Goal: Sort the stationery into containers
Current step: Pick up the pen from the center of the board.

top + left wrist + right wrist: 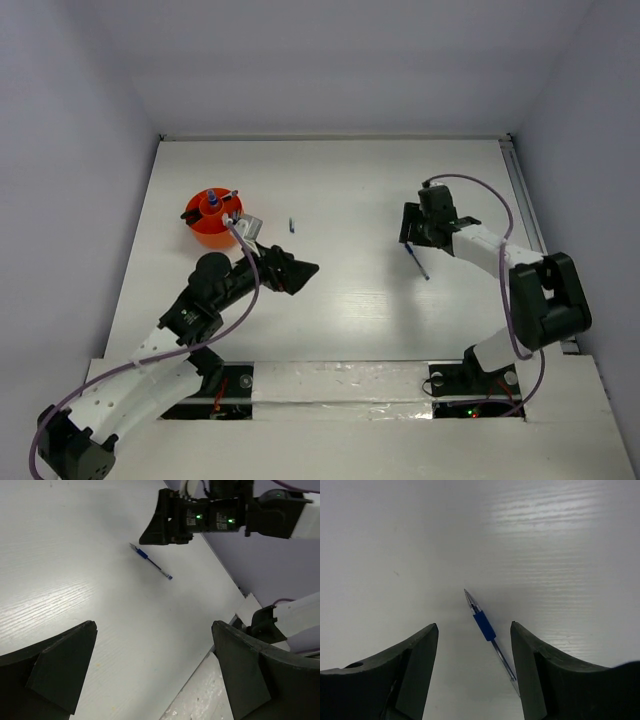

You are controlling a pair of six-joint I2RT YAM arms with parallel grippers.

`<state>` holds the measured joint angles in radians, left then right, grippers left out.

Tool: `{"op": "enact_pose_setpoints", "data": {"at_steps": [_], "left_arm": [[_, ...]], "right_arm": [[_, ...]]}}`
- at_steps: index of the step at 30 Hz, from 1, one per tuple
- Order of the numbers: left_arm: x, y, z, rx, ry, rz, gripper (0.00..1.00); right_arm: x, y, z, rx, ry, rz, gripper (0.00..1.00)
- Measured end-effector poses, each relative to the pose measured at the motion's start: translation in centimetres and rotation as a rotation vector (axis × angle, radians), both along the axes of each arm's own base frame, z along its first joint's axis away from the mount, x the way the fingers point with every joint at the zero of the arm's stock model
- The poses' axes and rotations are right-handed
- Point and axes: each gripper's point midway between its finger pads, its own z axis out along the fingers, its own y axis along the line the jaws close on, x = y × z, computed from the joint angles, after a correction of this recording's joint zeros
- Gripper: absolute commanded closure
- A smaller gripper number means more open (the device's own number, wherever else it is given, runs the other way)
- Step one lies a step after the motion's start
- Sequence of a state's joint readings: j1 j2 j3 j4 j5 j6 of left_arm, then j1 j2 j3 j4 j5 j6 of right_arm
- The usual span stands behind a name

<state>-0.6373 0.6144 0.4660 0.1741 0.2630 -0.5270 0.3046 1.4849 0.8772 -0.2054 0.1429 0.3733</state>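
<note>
The right arm reaches in from the lower right of the overhead view. Its gripper (472,626) points down, fingers spread either side of a blue pen (483,625) lying flat on the table (350,180). The left gripper (154,625) hangs mid-frame, spread and holding nothing. The orange cup (208,238) at upper left holds upright pens (213,199). A small dark item (291,224) lies right of the cup.

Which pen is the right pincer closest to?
The blue pen lying flat on the table, just below the open right pincer. The other pens stand in the orange cup, far across the table.
</note>
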Motion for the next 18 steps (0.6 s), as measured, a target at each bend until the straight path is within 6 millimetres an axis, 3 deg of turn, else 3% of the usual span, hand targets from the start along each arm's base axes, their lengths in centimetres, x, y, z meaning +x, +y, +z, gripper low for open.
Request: {"op": "enact_pose_setpoints", "data": {"at_steps": [6, 8, 12, 18], "left_arm": [[-0.7, -0.2, 0.1, -0.051, -0.009, -0.026, 0.01], [-1.0, -0.1, 0.1, -0.074, -0.018, -0.028, 0.04], [-1.3, -0.2, -0.9, -0.094, -0.002, -0.036, 0.19], [-1.4, -0.6, -2.3, -0.100, 0.038, -0.049, 0.31]], "right_arm": [[-1.2, -0.1, -5.1, -0.052, 0.189, 0.035, 0.38], [-0.9, -0.1, -4.9, -0.056, 0.192, 0.037, 0.40], [-0.6, 0.0, -4.9, -0.063, 0.204, 0.042, 0.59], [-0.6, 0.4, -5.4, -0.059, 0.241, 0.055, 0.75]]}}
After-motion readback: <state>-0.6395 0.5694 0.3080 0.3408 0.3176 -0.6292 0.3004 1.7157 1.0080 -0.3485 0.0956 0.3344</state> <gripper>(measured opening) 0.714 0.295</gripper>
